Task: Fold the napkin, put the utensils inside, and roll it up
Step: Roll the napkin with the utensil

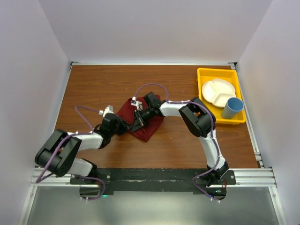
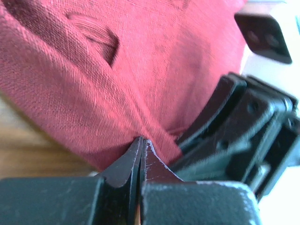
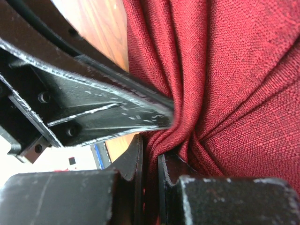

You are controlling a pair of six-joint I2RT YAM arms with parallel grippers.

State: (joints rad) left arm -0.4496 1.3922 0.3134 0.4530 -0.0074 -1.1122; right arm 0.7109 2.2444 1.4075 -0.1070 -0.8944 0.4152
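- Nearest to the camera in the top view stood the bases of both arms, bolted on a metal rail (image 1: 154, 176) at the near edge of the worktop (image 1: 103, 84).
- Both arms reached inward and met over the napkin (image 1: 150, 129), which lay near the middle of the worktop, a little to the left, as a mostly flat dark red cloth, bunched only near the claws.
- The left claw (image 1: 123, 125) came to the napkin from the left and near side. In the left wrist view the left claw (image 2: 141, 140) had its two jaws pressed together with only a thin line between them. Their tips sat on the near edge of the napkin (image 2: 164, 70), and a crease of the cloth ran down into them, so it seemed to pinch this edge.
- The right claw (image 1: 137, 123) came from the right and lay over the top of the cloth. In the right wrist view the right claw (image 3: 150, 150) was almost closed, with a bunch of the napkin (image 3: 234, 70) squeezed between the jaws. Folds spread out from this grip like a fan.
- The two claws were just beside each other: each wrist view showed black parts of the other claw close by.
- Bare wood showed below the cloth edge in the left wrist view.
- On the far right of the worktop, well apart from the napkin, stood a yellow tray (image 1: 206, 75). It held a white divided plate (image 1: 218, 91) and a blue cup (image 1: 232, 108), the cup on the near side of the plate.
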